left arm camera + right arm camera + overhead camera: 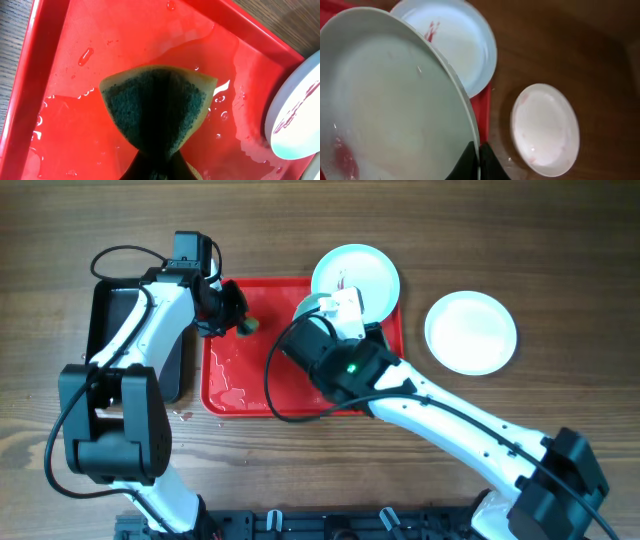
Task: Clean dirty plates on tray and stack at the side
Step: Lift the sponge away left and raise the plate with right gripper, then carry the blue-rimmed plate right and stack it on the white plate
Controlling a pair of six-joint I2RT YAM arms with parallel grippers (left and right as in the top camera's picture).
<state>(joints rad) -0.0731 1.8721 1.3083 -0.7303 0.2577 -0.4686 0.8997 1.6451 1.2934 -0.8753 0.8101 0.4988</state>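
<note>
Both arms low over tray (pixel 240 385)

Two white arms, black joints.
The left arm (pixel 140 330) and right arm (pixel 450 420) have white links, black joint housings and looping black cables (pixel 120 252); a green light (pixel 351 367) glows behind the right gripper (pixel 479 156).

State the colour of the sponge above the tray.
The sponge is yellow with a dark green scouring face, clearest in the left wrist view.

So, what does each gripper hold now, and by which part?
The left gripper pinches a sponge across its middle, bunching it. The right gripper grips a plate by its rim.
</note>
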